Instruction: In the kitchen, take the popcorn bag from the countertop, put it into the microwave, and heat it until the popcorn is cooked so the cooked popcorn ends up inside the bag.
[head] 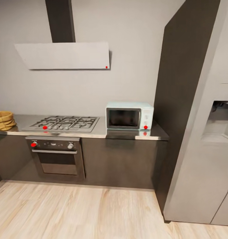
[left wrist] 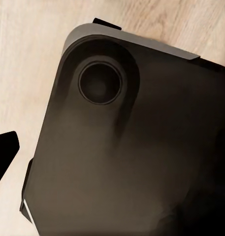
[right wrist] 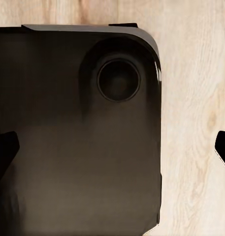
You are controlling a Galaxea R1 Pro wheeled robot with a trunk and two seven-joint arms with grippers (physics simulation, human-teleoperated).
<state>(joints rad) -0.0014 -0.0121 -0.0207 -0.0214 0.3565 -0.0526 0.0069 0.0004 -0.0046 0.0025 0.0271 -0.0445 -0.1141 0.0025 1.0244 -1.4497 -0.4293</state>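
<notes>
The pale mint-blue microwave (head: pixel 129 116) stands on the grey countertop (head: pixel 100 130) right of the gas hob, its dark glass door shut and a red light at its lower right. At the countertop's far left sits the tan popcorn bag (head: pixel 3 120), rolled rim showing, partly cut off by the picture's edge. No kernels are discernible. My right gripper (right wrist: pixel 112 150) hangs open over my own dark base, one fingertip at each side of the right wrist view. In the left wrist view one dark fingertip (left wrist: pixel 4 153) of my left gripper (left wrist: pixel 112 147) shows far out at the side, so it reads as open.
A steel gas hob (head: pixel 64 123) lies over a steel oven (head: pixel 56 156) in dark cabinets. A grey hood (head: pixel 64 54) hangs above. A tall dark panel and a grey fridge (head: pixel 207 139) stand at the right. Light wooden floor (head: pixel 80 212) stretches between me and the cabinets.
</notes>
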